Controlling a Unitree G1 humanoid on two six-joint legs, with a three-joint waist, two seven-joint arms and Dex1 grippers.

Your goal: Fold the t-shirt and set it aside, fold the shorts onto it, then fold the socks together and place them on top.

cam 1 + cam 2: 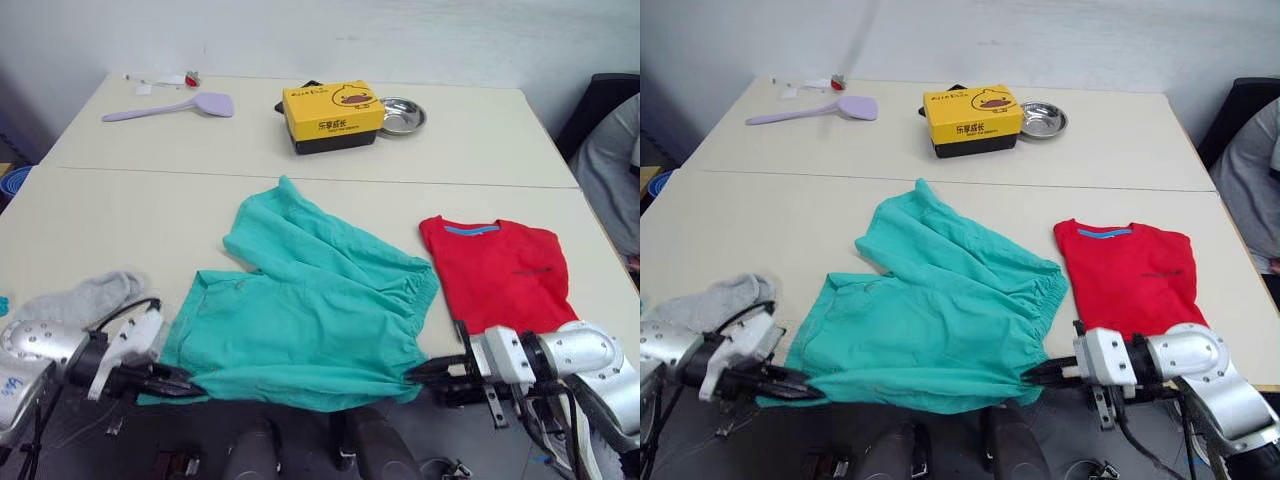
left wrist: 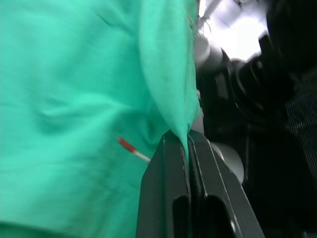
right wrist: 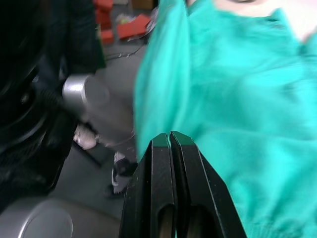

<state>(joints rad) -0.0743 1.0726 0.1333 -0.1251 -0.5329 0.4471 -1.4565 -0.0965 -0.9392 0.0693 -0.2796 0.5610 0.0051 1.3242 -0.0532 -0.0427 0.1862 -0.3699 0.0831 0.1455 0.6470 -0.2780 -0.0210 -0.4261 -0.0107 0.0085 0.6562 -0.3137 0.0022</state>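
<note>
**Shorts pinched at both near corners, stretched between my grippers**

My left gripper (image 1: 185,385) is closed flat on a thin fold at the near left corner of the shorts (image 1: 310,320); in my left wrist view the teal cloth runs straight down into the seam between my two black fingers (image 2: 166,188), with no gap showing. My right gripper (image 1: 420,372) is likewise pressed shut at the near right corner, the fingers (image 3: 161,188) meeting edge to edge with the cloth bunched just beyond their tips.

The shorts lie with their long axis running from one gripper to the other, the near hem drawn into a fairly straight line along the table (image 1: 120,220) edge. The gathered elastic waistband points toward my right gripper, puckered into small ruffles. One leg is folded and angled away from both grippers toward the far left, ending in a soft peak. The fabric is matte, soft and lightly creased. A thin red-tipped cord (image 2: 130,148) lies on the cloth just beside my left fingers.

The t-shirt (image 1: 500,270) sits just beyond my right gripper, folded into a flat red rectangle, neck and blue label pointing away from me, close beside the waistband. The socks (image 1: 85,298) lie just beyond my left gripper, a soft grey knit heap, near the shorts.

Well beyond both grippers stand a yellow box (image 1: 332,115), a round metal dish (image 1: 402,115) touching it, and a lilac spatula (image 1: 170,107).
</note>
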